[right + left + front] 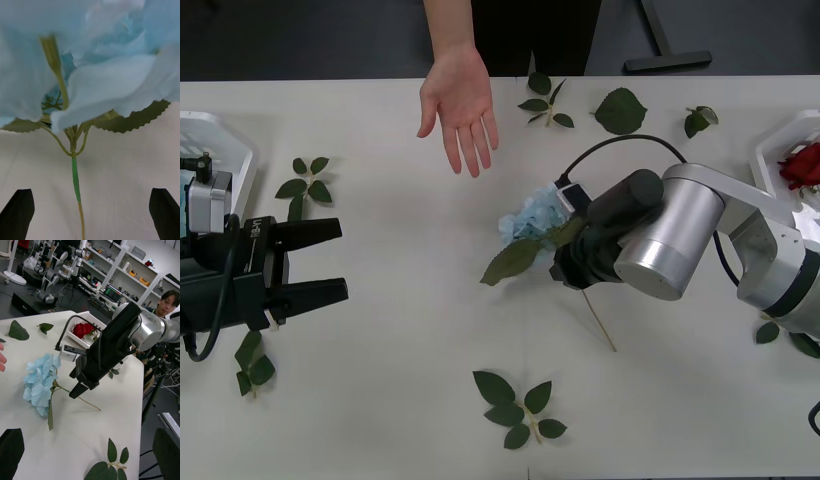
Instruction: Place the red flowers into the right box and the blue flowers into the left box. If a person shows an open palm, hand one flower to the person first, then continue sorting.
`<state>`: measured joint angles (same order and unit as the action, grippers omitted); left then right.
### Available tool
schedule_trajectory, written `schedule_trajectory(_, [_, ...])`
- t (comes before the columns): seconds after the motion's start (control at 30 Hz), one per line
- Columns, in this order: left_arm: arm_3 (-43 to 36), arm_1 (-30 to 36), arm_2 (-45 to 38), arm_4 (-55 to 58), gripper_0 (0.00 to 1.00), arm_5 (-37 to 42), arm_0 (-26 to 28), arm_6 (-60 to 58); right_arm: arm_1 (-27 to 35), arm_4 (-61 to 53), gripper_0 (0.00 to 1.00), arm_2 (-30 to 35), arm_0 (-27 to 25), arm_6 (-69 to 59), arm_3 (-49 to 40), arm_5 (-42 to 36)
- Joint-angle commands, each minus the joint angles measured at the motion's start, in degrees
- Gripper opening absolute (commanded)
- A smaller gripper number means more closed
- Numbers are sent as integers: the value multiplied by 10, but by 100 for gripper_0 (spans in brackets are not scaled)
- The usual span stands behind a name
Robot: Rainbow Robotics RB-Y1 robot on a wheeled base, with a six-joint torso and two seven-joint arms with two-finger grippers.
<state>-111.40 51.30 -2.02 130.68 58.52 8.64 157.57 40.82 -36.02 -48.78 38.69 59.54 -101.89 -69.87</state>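
Your left gripper (330, 262) waits at nine o'clock over the white bench (400, 400), black jaws wide and empty. At centre, your right gripper (77, 390) hangs over the pale sky-blue hydrangea (532, 217), which lies on the bench; jaws wide either side of its thin green stem (76, 180), not touching. At twelve o'clock, a person's open palm (460, 100) reaches in. At three o'clock, a deep red rose (802, 165) lies in the shallow white plastic tray (770, 150).

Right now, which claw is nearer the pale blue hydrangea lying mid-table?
Right. The right claw hovers open over the pale blue hydrangea, straddling its stem; the left claw waits open, far off at the table's left side.
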Motion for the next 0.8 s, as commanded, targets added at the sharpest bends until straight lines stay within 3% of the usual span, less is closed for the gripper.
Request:
schedule_trajectory(0.03, [-4,21,5,9,100,-5,13,-26,-22,11,89,-19,0,-9,27,22])
schedule_trajectory(0.27, [-4,21,5,9,100,-5,13,-26,-48,24,89,-20,0,-2,60,28])
schedule_trajectory(0.37, [-4,21,5,9,100,-5,13,-26,-56,25,73,-20,0,0,71,35])
schedule_trajectory(0.47, [-4,21,5,9,100,-5,13,-26,-60,32,45,-20,0,1,73,36])
schedule_trajectory(0.53, [-4,21,5,9,100,-5,13,-26,-60,31,15,-20,0,0,73,39])
schedule_trajectory(0.6, [-4,21,5,9,100,-5,13,-26,-60,30,0,-20,0,-2,74,42])
schedule_trajectory(0.8, [-4,21,5,9,100,-5,13,-26,-51,19,0,-13,0,-7,74,55])
